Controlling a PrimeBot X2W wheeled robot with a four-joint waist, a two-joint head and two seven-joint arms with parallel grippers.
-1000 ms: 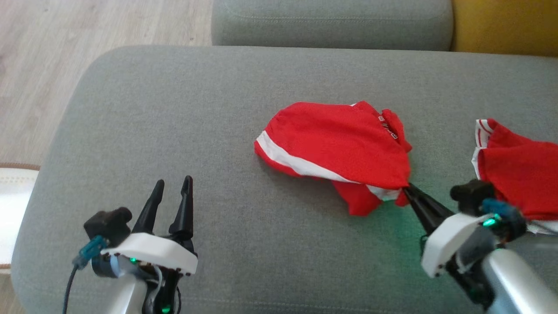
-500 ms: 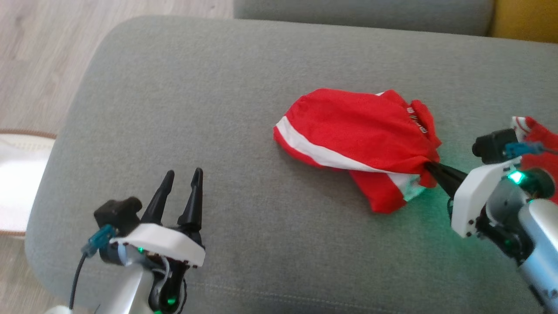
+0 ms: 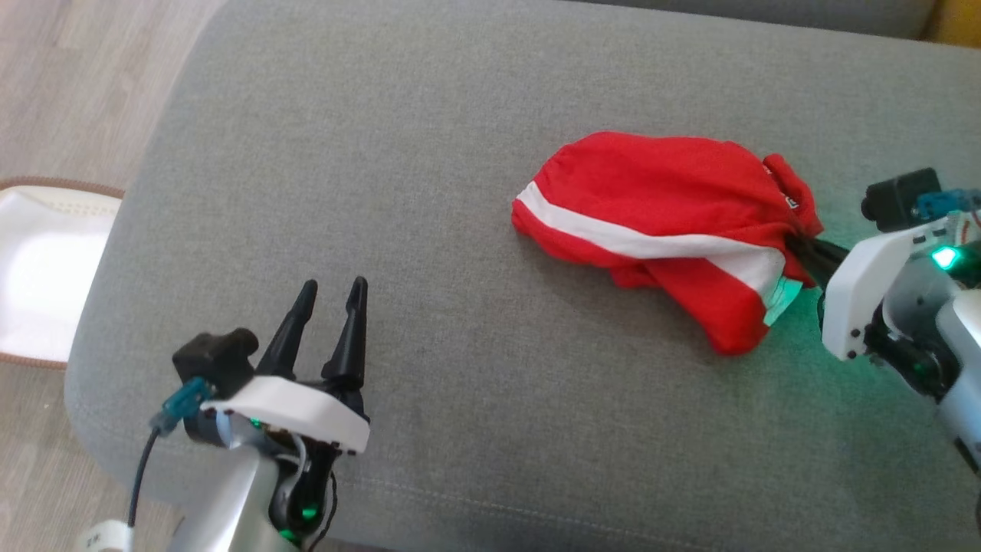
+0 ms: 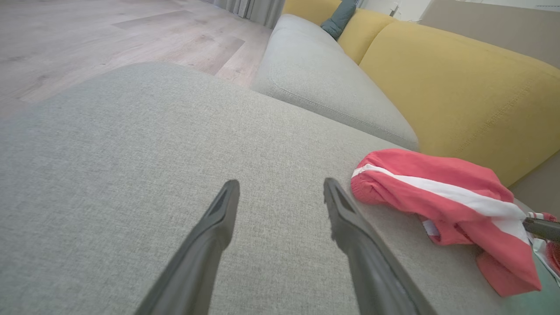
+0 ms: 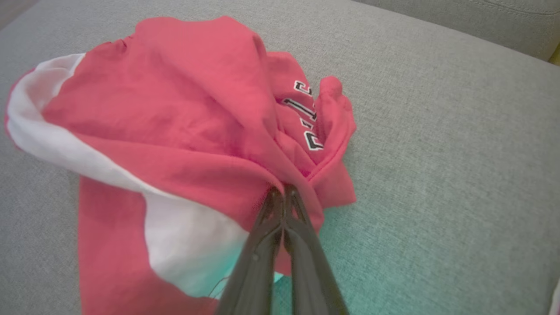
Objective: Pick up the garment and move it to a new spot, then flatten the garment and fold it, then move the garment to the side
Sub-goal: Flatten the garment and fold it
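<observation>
**A:** Head view, count?

**B:** One garment (image 3: 659, 199), red with one white stripe (image 3: 613, 238), bunched up on grey seat cushion (image 3: 429, 153), right of centre. Two tools. Left tool (image 3: 333, 283): released, fingers apart, over bare cushion at lower left, well apart from garment. Right tool (image 3: 803, 247): clenched on garment's right end, fingertips hidden in the cloth.

**A:** Around it?

**B:** Wood floor (image 3: 69, 69) past cushion's left edge. One white basket (image 3: 38, 253) with brown rim down there. Green glow on cushion beside right wrist.

**A:** Left wrist view?

**B:** Two own fingers spread wide, gripping nothing, above cushion. Garment off to the right, near the right-hand finger, apart from it. One dark finger of right tool coming in at garment's far end, by the frame's right edge. Behind: one second grey cushion (image 4: 323, 87), one yellow backrest (image 4: 459, 87), one teal pillow (image 4: 339, 19) at top. More red-and-white cloth (image 4: 552, 253) at right edge, cut off, can't tell what.

**A:** Right wrist view?

**B:** Two fingers pressed together, pinching one fold of red cloth. Garment heaped ahead and to the left, lying on cushion. Black-and-white lettering (image 5: 306, 118) among the folds, partly hidden, unreadable. Stripe running down the left side, tinted green near the fingers.
</observation>
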